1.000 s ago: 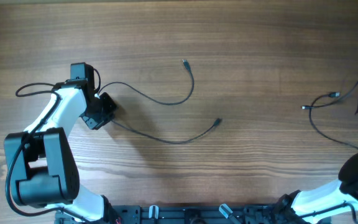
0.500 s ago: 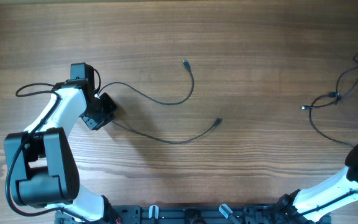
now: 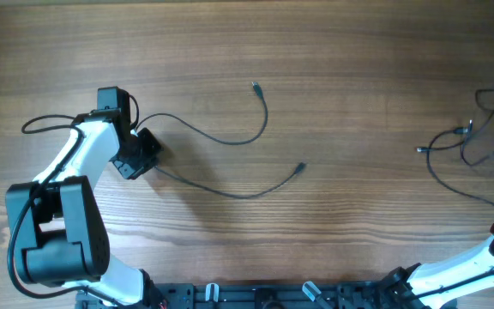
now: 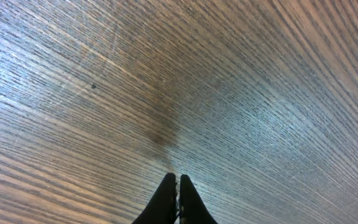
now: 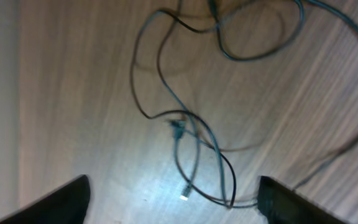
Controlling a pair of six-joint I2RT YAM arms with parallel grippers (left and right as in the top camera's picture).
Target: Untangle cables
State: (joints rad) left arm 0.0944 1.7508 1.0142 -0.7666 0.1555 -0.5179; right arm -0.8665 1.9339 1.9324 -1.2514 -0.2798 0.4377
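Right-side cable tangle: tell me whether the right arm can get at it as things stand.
Probably yes. The tangle lies on the table just ahead of the right tool, which is wide open, and nothing sits between them.

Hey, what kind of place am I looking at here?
Probably a robotics test bench: a wooden table, white robot arms mounted at its near edge, and loose black cables laid out.

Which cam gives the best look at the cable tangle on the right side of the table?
Right wrist: the tangle fills the frame, with loops and crossings readable, though slightly blurred. Overhead shows it small at the right edge, with strands running out of frame. Left wrist shows none of it.
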